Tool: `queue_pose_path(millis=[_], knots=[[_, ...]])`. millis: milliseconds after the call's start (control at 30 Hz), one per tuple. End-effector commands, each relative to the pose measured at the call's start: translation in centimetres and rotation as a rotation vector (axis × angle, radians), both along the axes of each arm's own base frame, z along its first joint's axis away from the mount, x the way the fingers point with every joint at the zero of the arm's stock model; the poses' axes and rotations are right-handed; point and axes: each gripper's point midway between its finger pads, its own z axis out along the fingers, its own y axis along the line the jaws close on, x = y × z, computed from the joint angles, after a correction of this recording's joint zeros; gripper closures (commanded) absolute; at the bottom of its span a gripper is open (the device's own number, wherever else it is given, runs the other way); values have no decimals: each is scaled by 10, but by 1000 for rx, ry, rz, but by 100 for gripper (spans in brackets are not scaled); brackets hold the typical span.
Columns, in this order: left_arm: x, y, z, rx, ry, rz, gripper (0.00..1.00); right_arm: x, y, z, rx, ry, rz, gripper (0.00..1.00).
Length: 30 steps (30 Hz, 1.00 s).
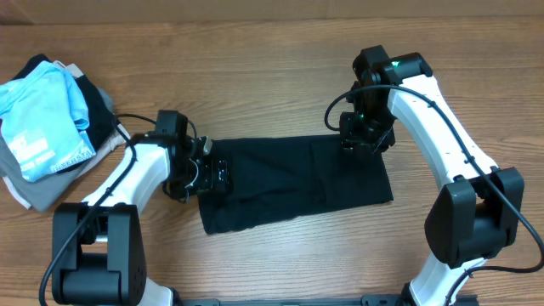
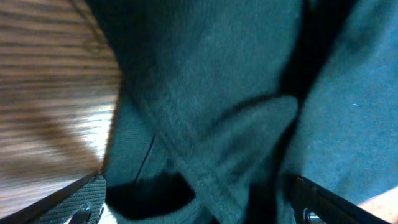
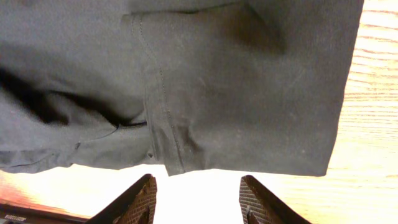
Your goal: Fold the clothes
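Black garment [image 1: 297, 181] lies spread flat on the wooden table [image 1: 255, 51], roughly rectangular, between the two arms and slightly nearer the front edge. From overhead its dark cloth shows only faint fold lines, and what kind of clothing it is cannot be told.

The left gripper [image 1: 218, 177] sits at the garment's left edge, its dark body blending into the cloth in the overhead view, so its jaws cannot be read there. In the left wrist view the left gripper [image 2: 198, 186] has its fingers spread wide, only their tips showing at the bottom corners of the frame. Between them the garment [image 2: 217, 93] is bunched into ridges with a stitched hem running across. The picture is blurred and close, and whether the fingertips touch the cloth cannot be told.

The right gripper [image 1: 367, 143] hangs over the garment's upper right corner, hiding that corner from overhead. In the right wrist view the right gripper [image 3: 198, 183] has its jaws apart with nothing between them, only glare-washed table. Beyond them the garment [image 3: 236, 93] shows a seam, a folded layer and its right edge. The top and left are cut off by the frame.

A pile of clothes [image 1: 85, 127] rests at the table's left, with a light blue piece [image 1: 42, 110] on top. Its printed lettering is too small to read, and the layers beneath are mostly covered.
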Motion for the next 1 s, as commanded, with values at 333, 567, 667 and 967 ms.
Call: queue_pose_path(millis=[333,567,667,967], knots=[[-10,-37,-10,-36,-42,-107,51,2,1,8,7,-24,-3,58],[-1,-7,-7,75,-33,-34,88,5,-3,8,-7,-33,-2,64],[10,23,4,187,-32,13,89,9,-15,7,-28,-43,-25,64],[76,119,101,337,-165,244,87,18,-76,7,-33,-23,-191,64]])
